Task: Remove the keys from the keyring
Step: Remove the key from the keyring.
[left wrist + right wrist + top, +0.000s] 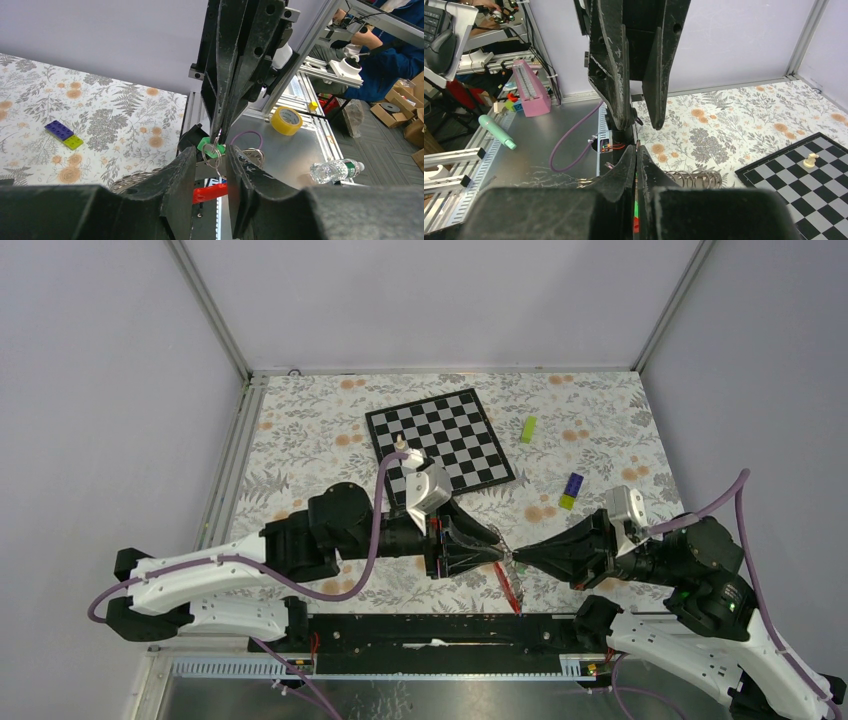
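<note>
The keyring (214, 157), a thin silvery ring, hangs between my two grippers high above the table's near edge. A green key head (204, 146) sits on it, and the red strap (209, 193) hangs below, also seen from the top (510, 588). My right gripper (520, 558) is shut on the ring, its tips coming down from above in the left wrist view (220, 131). My left gripper (210, 170) is open, one finger on each side of the ring. From the top it (497, 548) meets the right gripper tip to tip. No other keys show.
A chessboard (440, 440) with a white piece (400, 444) lies at the back. A lime block (528, 428) and a purple-and-yellow block (572, 490) lie to its right. A wire spring (691, 177) hangs near the grippers. A tape roll (286, 120) and bottle (335, 171) lie off the table.
</note>
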`<state>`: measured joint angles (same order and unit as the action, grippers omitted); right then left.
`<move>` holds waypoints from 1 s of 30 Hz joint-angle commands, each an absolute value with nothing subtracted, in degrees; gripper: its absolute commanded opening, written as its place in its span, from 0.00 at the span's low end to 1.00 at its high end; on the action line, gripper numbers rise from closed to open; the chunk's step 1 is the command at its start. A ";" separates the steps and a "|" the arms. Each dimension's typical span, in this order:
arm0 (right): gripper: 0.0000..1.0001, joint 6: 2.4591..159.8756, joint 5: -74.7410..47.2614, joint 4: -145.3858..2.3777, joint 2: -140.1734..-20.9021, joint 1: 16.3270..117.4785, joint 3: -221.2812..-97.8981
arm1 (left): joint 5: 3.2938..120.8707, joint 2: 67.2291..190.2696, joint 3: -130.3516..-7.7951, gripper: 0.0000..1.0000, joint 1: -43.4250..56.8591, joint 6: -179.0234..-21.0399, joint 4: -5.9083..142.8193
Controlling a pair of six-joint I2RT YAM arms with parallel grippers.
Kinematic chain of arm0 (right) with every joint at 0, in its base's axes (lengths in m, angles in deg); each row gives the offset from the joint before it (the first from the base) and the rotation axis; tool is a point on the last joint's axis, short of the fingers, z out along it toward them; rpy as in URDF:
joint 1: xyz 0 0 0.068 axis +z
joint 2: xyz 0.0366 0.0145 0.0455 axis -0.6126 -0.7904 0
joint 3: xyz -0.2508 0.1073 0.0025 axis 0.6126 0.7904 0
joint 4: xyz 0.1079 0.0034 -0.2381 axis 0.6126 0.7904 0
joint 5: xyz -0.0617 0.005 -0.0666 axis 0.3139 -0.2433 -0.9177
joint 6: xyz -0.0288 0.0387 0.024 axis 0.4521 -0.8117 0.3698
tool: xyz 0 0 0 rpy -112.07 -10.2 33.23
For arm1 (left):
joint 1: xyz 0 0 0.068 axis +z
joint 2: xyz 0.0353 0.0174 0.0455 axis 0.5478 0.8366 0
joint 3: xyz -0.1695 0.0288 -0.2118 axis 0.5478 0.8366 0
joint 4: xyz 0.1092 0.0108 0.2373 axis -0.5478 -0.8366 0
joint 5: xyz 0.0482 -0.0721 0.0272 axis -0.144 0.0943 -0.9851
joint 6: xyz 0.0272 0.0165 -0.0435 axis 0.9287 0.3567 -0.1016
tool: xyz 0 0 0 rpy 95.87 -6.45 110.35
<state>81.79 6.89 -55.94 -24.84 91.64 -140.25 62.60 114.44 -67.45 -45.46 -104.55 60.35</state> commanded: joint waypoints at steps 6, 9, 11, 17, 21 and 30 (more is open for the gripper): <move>0.00 83.46 12.73 -63.46 -23.72 91.65 -142.40 | 63.34 111.96 -63.66 0.33 -45.36 -105.24 67.76; 0.00 84.14 13.54 -64.30 -23.27 91.65 -142.40 | 63.73 111.43 -63.10 0.33 -45.36 -105.15 68.19; 0.00 84.52 13.63 -64.64 -23.19 91.65 -142.40 | 64.26 111.08 -62.91 0.33 -45.36 -105.15 68.27; 0.00 83.43 13.10 -67.03 -23.21 91.65 -141.78 | 66.33 110.42 -61.41 0.33 -45.36 -105.24 71.04; 0.00 82.80 13.39 -69.44 -22.40 91.66 -140.24 | 67.27 109.60 -59.65 0.34 -45.36 -104.27 74.35; 0.00 82.45 13.03 -71.50 -21.08 91.65 -138.84 | 67.89 109.16 -57.54 0.37 -45.36 -103.59 79.39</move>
<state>83.14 12.79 -66.56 -21.48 91.64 -138.57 65.70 110.09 -57.28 -45.46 -104.31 72.74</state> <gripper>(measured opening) 0.019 0.371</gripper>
